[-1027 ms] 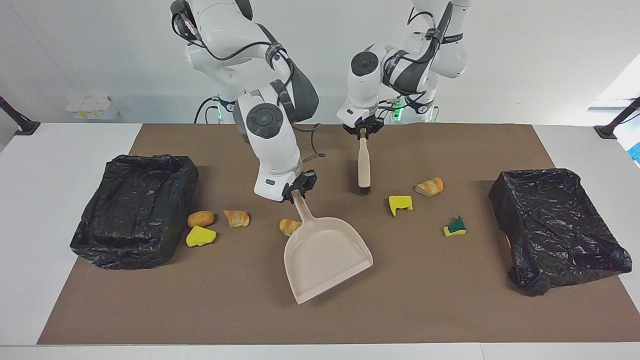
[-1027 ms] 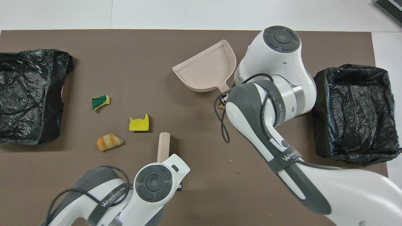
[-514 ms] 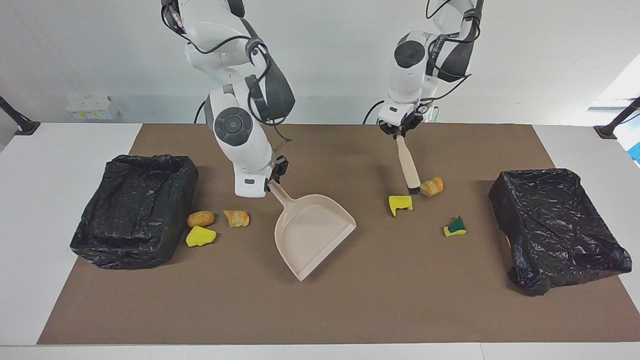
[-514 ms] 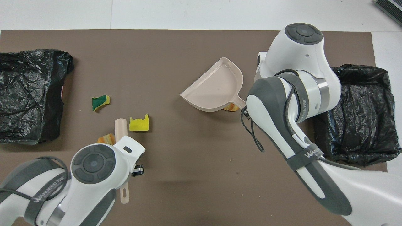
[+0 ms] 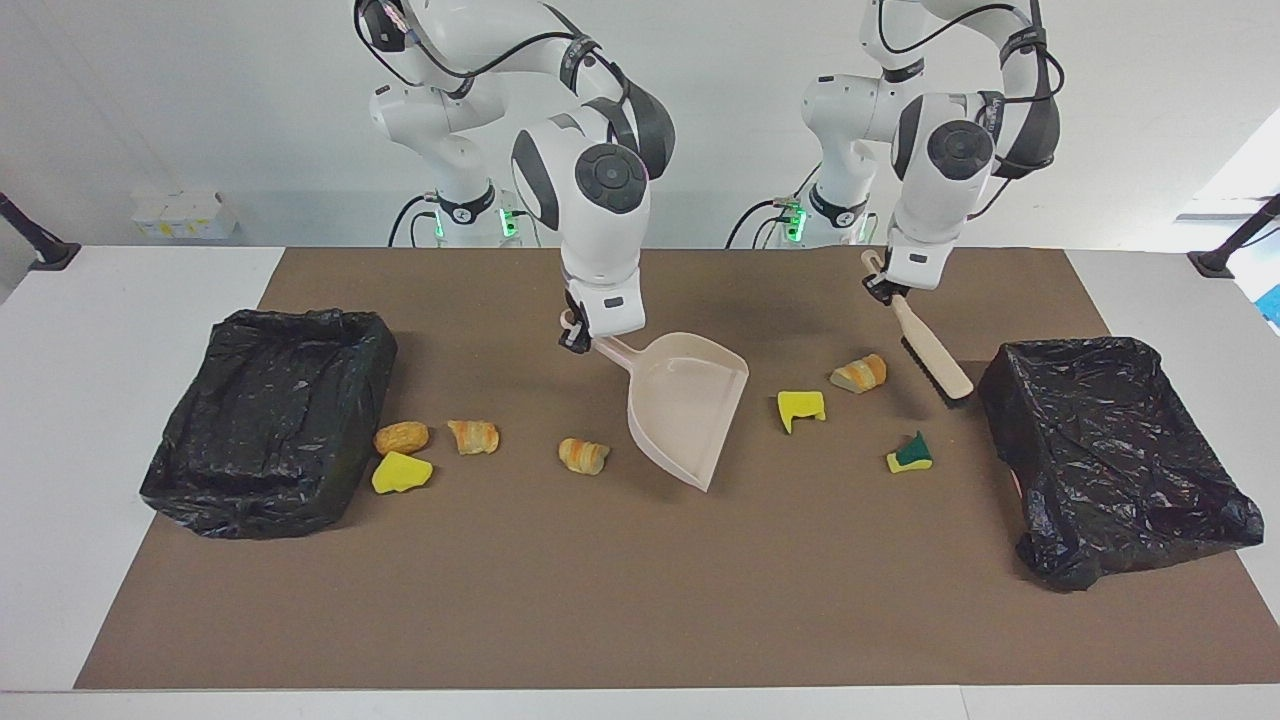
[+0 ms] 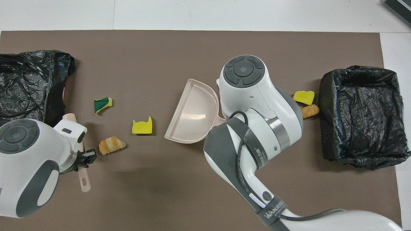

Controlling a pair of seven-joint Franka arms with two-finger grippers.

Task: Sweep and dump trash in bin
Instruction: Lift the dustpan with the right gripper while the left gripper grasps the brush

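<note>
7 scraps lie loose. Right gripper (image 5: 578,338), clamped on the tilted dustpan (image 5: 688,407) at frame centre; left gripper (image 5: 880,285), clamped on the brush (image 5: 932,352), could flick the bread lump (image 5: 860,373) past it.

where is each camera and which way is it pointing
Facing view: high across the table, looking back at the robots; both arms show, cut off at the top edge, the right gripper shut on the dustpan handle, the left gripper shut on the brush.
Overhead view: high above the robots' end, looking steeply down and forward; only the arms' upper links and wrists show, covering some trash.
Shared, half a turn apart: dustpan, brush handle, both black-lined bins, and the scraps, such as the green-faced sponge.
</note>
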